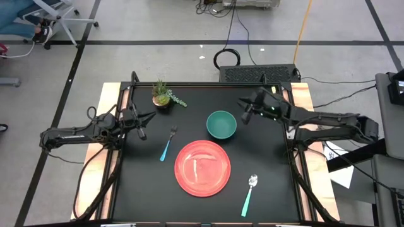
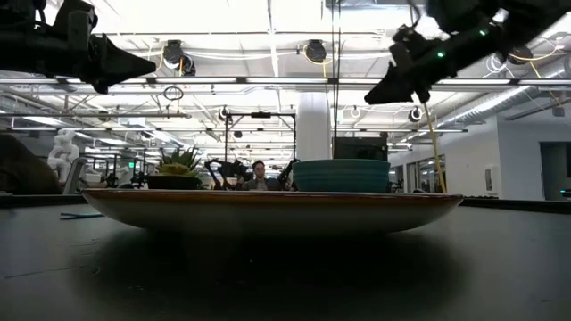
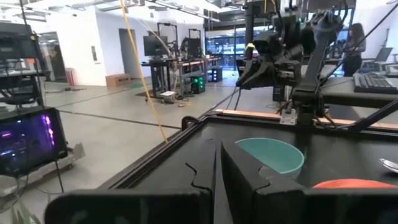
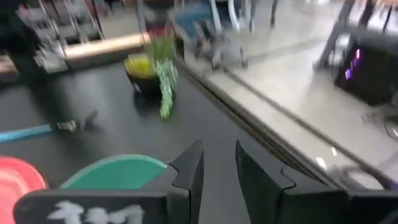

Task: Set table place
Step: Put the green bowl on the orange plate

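The red plate (image 1: 202, 168) lies flat on the black table (image 1: 142, 189). The teal bowl (image 1: 221, 124) stands upright just beyond the plate's far rim. A fork (image 1: 168, 144) with a light-teal handle lies to the plate's left, and a spoon (image 1: 249, 194) lies to its right. My right gripper (image 1: 243, 110) hovers in the air beside the bowl's far right side; in its wrist view the right gripper (image 4: 219, 152) is open with nothing between its fingers. My left gripper (image 1: 148, 120) hangs shut and level above the table's left part, left of the fork.
A small potted plant (image 1: 163, 96) stands at the far left of the table, near the far edge. Pale wooden strips (image 1: 107, 120) run along both short sides. Bare black tabletop lies near the front left.
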